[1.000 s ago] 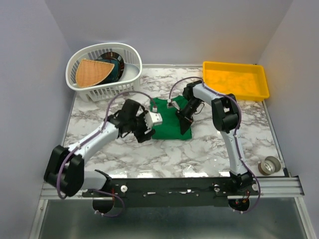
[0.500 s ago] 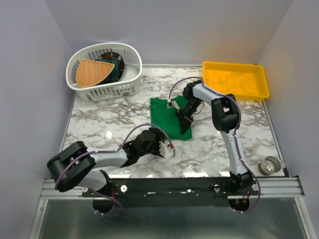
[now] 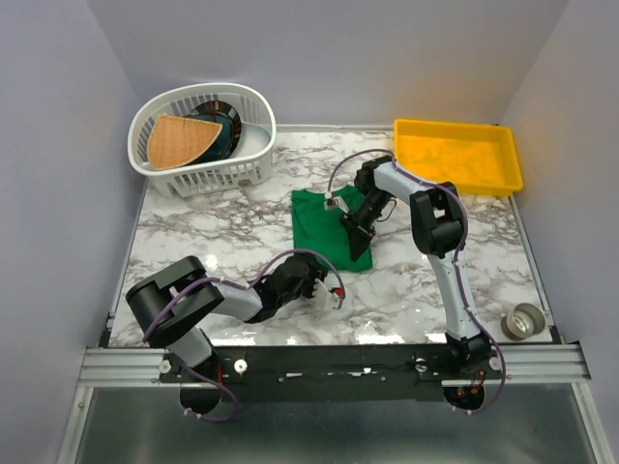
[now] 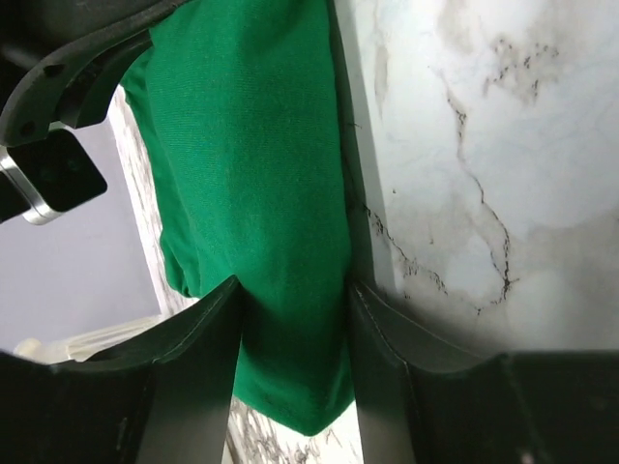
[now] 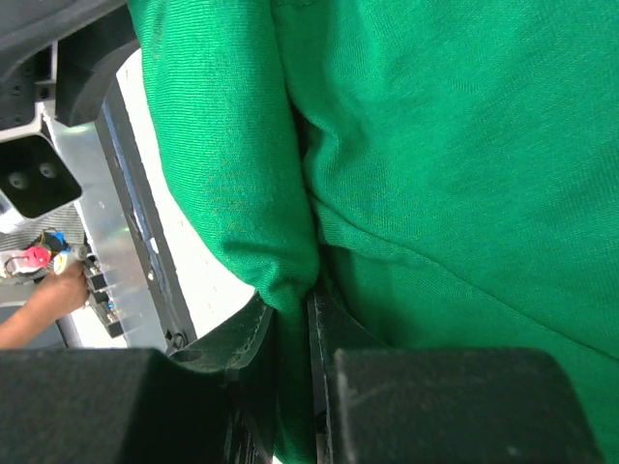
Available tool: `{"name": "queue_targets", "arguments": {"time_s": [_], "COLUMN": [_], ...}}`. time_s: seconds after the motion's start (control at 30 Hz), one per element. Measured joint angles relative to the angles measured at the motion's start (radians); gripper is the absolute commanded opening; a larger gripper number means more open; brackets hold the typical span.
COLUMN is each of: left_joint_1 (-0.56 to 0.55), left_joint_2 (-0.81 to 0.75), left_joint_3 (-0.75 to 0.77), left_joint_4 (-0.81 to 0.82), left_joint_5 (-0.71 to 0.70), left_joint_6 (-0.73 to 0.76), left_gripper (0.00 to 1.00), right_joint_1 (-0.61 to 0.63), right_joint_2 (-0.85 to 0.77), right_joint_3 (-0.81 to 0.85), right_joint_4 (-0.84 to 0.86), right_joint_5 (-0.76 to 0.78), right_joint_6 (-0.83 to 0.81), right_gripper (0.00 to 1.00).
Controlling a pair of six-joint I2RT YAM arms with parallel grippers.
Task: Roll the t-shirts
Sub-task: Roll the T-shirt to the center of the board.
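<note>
Though hidden overhead, t-shirt (image 5: 435,145) in gripper (image 5: 309,324).

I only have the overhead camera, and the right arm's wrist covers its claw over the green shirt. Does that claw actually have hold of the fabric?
Observer: Yes. In the right wrist view the right claw is nearly shut, pinching a fold of the t-shirt.
Operator: And the other arm, down near the front edge?
Observer: In the left wrist view the left claw has its fingers apart. It is open and looks clamped on nothing, and green fabric shows through the gap.
</note>
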Motion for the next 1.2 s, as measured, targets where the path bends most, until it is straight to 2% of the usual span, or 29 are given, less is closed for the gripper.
{"name": "queue_targets", "arguments": {"time_s": [0.03, 0.13, 0.17, 0.27, 0.43, 0.47, 0.5, 0.57, 0.63, 0.67, 0.73, 0.87, 0.93, 1.07, 1.2], "left_joint_1": [0.000, -0.002, -0.002, 0.002, 0.047, 0.058, 0.068, 0.092, 0.127, 0.142, 0.188, 0.258, 0.278, 0.311, 0.325], "left_joint_2": [0.007, 0.029, 0.035, 0.045, 0.047, 0.047, 0.047, 0.052, 0.074, 0.082, 0.107, 0.174, 0.202, 0.250, 0.274], "left_joint_3": [0.003, 0.033, 0.053, 0.124, 0.264, 0.288, 0.306, 0.354, 0.426, 0.446, 0.513, 0.647, 0.697, 0.779, 0.822], "left_joint_4": [0.000, -0.029, -0.055, -0.168, -0.430, -0.476, -0.509, -0.590, -0.690, -0.715, -0.805, -0.965, -1.027, -1.141, -1.219], "left_joint_5": [-0.006, -0.017, -0.018, -0.014, 0.076, 0.102, 0.121, 0.168, 0.239, 0.258, 0.340, 0.473, 0.521, 0.602, 0.640], "left_joint_6": [0.006, 0.004, -0.005, -0.047, -0.135, -0.151, -0.163, -0.190, -0.215, -0.222, -0.236, -0.238, -0.236, -0.217, -0.200], "left_gripper": [0.48, 0.42, 0.40, 0.36, 0.22, 0.17, 0.09, 0.09, 0.09, 0.09, 0.09, 0.08, 0.09, 0.10, 0.11], "right_joint_1": [0.000, 0.000, 0.000, 0.000, -0.009, -0.017, -0.028, -0.054, -0.078, -0.090, -0.109, -0.105, -0.097, -0.072, -0.032], "right_joint_2": [0.000, 0.000, 0.000, -0.003, -0.067, -0.092, -0.125, -0.208, -0.334, -0.394, -0.531, -0.862, -0.985, -1.160, -1.210], "right_joint_3": [0.000, 0.000, 0.000, 0.000, -0.014, -0.022, -0.032, -0.067, -0.164, -0.213, -0.347, -0.735, -0.869, -1.086, -1.201], "right_joint_4": [0.000, 0.000, -0.003, -0.018, 0.008, 0.036, 0.056, 0.089, 0.143, 0.159, 0.236, 0.443, 0.558, 0.872, 1.149], "right_joint_5": [0.000, 0.000, -0.001, -0.010, -0.004, 0.000, 0.002, 0.012, 0.026, 0.034, 0.055, 0.078, 0.080, 0.093, 0.117], "right_joint_6": [0.000, 0.002, 0.003, 0.000, -0.035, -0.045, -0.052, -0.062, -0.080, -0.089, -0.122, -0.199, -0.211, -0.208, -0.206], "right_gripper": [0.26, 0.40, 0.47, 0.57, 0.62, 0.63, 0.63, 0.63, 0.64, 0.69, 0.70, 0.73, 0.74, 0.74, 0.75]}}
